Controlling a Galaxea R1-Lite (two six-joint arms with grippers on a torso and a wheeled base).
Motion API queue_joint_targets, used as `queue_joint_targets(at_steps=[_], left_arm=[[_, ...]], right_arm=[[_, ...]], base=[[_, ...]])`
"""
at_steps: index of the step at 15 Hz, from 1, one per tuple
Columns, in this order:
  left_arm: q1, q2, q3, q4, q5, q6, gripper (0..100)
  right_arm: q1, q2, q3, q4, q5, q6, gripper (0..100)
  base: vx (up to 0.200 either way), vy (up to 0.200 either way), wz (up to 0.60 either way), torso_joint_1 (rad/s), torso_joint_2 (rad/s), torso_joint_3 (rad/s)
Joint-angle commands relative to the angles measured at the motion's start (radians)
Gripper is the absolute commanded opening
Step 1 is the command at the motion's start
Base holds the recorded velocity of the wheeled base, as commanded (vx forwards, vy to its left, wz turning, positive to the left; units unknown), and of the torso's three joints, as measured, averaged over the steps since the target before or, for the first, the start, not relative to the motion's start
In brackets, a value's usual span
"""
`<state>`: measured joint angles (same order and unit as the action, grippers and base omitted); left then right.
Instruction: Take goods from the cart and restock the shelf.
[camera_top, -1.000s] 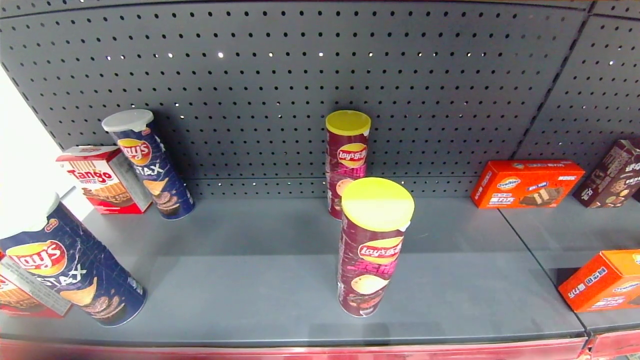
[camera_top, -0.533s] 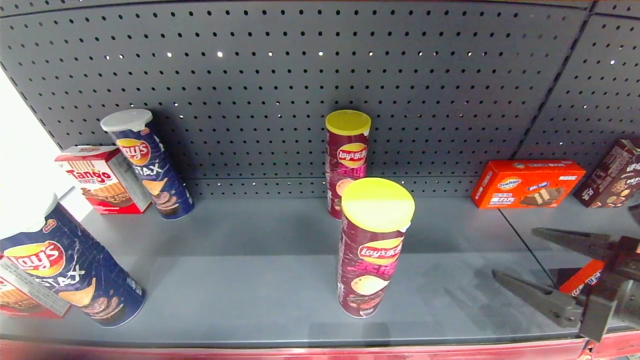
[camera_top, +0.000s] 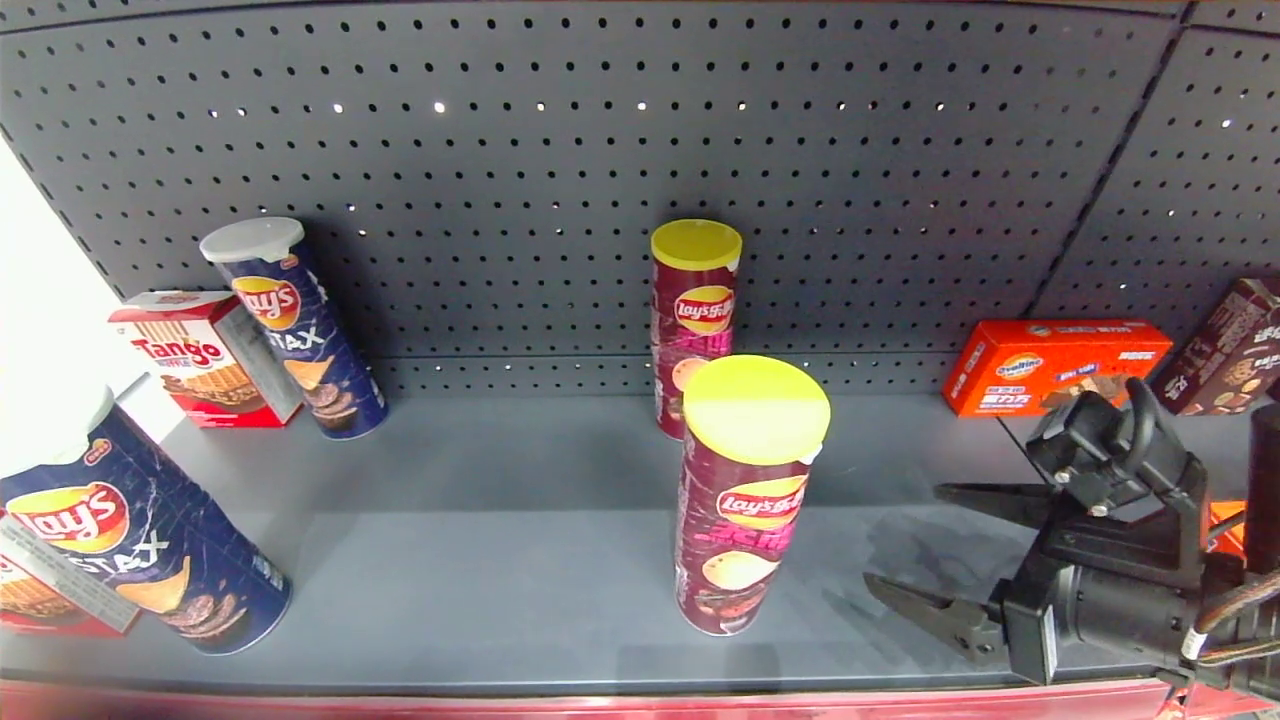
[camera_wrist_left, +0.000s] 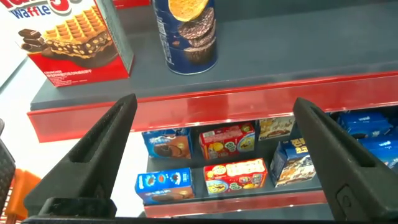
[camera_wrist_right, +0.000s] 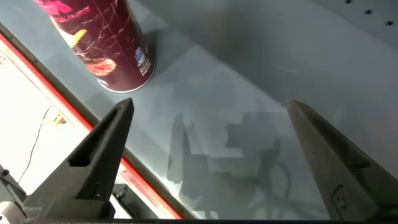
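Two maroon chip cans with yellow lids stand upright on the grey shelf (camera_top: 520, 560), one at the front (camera_top: 748, 500) and one behind it near the pegboard (camera_top: 695, 320). My right gripper (camera_top: 905, 537) hovers over the shelf just right of the front can, open and empty. The right wrist view has that can (camera_wrist_right: 102, 43) ahead of the open right gripper (camera_wrist_right: 211, 107). In the left wrist view my left gripper (camera_wrist_left: 214, 104) is open and empty in front of the shelf's red edge (camera_wrist_left: 205, 102), below a blue chip can (camera_wrist_left: 186, 31) and a red wafer box (camera_wrist_left: 68, 37).
Two blue chip cans (camera_top: 290, 330) (camera_top: 140, 540) and a red wafer box (camera_top: 205, 360) stand at the shelf's left. An orange box (camera_top: 1050, 365) and brown boxes (camera_top: 1230, 350) lie at the right. Bare shelf lies between the blue and maroon cans. A lower shelf holds several small boxes (camera_wrist_left: 230, 162).
My right gripper has come into the head view from the right and moved left over the shelf toward the front maroon can. The goods have not moved.
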<state>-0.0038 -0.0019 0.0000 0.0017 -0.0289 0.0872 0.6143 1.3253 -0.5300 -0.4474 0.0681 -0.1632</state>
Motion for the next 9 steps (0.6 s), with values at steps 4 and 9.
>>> queue_joint_targets(at_steps=[4,9], left_arm=[[0.001,0.002,0.000,0.000,-0.002,0.002,100],[-0.001,0.002,0.000,0.000,0.000,0.002,100]], right_arm=[[0.038,0.115,-0.064,-0.004,-0.001,-0.002,100],[0.068,0.173,-0.114,-0.005,-0.030,-0.002,100]], base=[[0.000,0.000,0.00,0.000,0.00,0.000],[0.000,0.000,0.00,0.000,0.00,0.000]])
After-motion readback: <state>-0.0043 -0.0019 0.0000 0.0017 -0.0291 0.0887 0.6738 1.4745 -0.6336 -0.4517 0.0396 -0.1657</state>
